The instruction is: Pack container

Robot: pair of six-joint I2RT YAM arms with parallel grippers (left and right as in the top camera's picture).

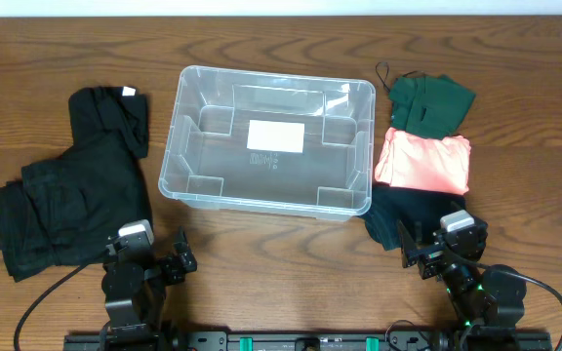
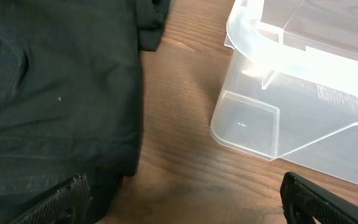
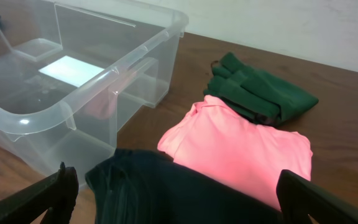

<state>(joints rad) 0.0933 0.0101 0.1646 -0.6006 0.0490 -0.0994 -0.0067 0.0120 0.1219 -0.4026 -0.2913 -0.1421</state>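
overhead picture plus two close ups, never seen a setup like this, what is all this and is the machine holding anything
These are two robot arms at a wooden table, each ending in a two-finger gripper. The overhead view looks straight down from a fixed camera; the other two come from cameras on the wrists, so the dark tips at their bottom edges are the arms' own fingers.

The left gripper and right gripper sit at the near edge, both open and holding nothing.

In the middle stands a clear plastic container, empty apart from a white label on its bottom. Left of it lie black clothes. On its right lie a green garment, a pink one and a dark one.
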